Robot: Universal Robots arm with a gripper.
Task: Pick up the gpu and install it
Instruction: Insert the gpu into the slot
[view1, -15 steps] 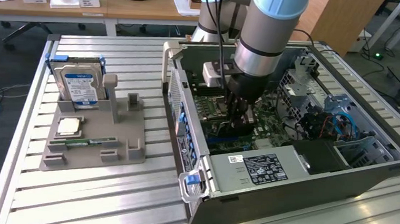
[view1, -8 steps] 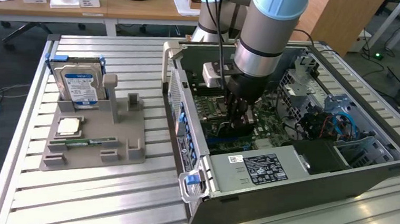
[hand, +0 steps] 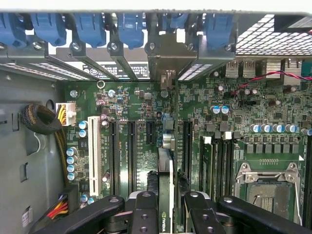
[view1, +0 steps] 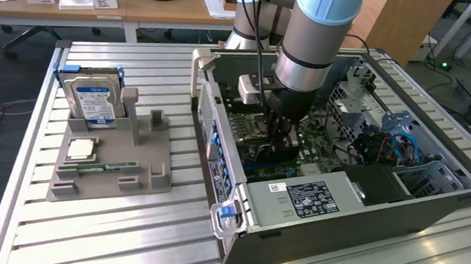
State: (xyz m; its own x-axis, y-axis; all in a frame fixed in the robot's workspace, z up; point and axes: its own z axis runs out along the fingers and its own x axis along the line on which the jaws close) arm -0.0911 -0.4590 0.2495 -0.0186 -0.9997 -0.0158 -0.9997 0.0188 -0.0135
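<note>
Inside the open computer case (view1: 429, 201) on the slatted worktop (view1: 112, 235), the end effector (hand: 165, 204) was clamped edge-on around the gpu (hand: 165, 170), holding the card upright over the motherboard (hand: 146, 105) expansion slots, bracket toward the rear panel.

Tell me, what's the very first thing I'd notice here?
The big silver and blue robot arm plunging into the open computer case, on the exterior view's right. Its end effector is shut on the gpu, held edge-on over the green motherboard between the long black slots. On the exterior view's left, a hard drive with a blue-white label stands upright in a grey holder.
</note>
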